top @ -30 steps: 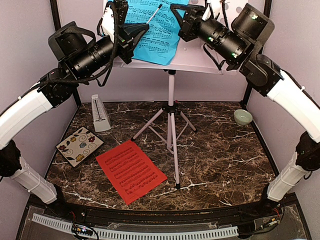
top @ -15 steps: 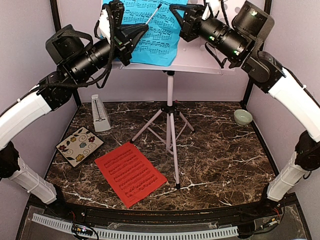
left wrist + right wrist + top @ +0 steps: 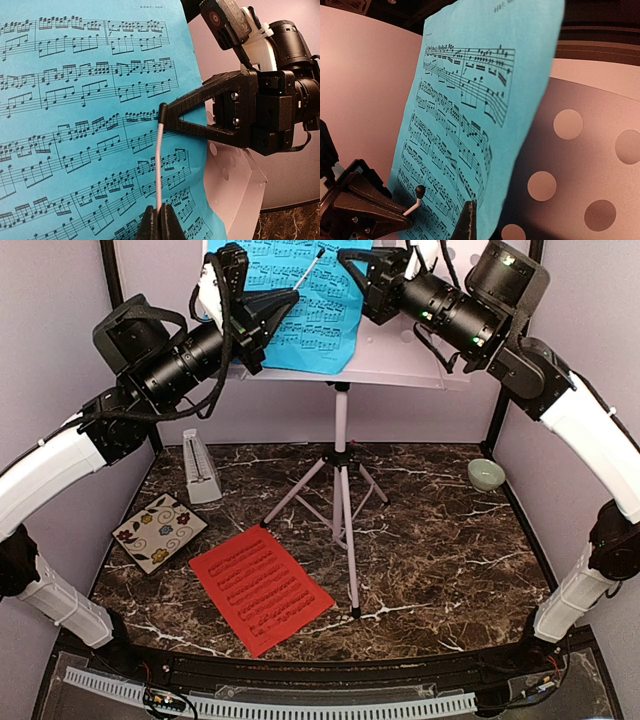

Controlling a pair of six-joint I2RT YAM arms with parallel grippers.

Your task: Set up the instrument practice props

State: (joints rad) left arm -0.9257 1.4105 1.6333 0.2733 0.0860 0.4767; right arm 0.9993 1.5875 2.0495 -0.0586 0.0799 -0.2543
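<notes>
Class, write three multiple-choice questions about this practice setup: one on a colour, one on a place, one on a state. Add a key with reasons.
1. The sheet on the music stand is: A green, B blue, C white.
2. The red-orange sheet is: A on the stand, B hanging from an arm, C flat on the table.
3. The left gripper is: A wide open, B shut on a thin white rod, C shut on a cup.

Key:
1 B: the blue sheet leans on the stand's desk.
2 C: it lies on the table in front of the stand.
3 B: the left wrist view shows it pinched on the rod.
</notes>
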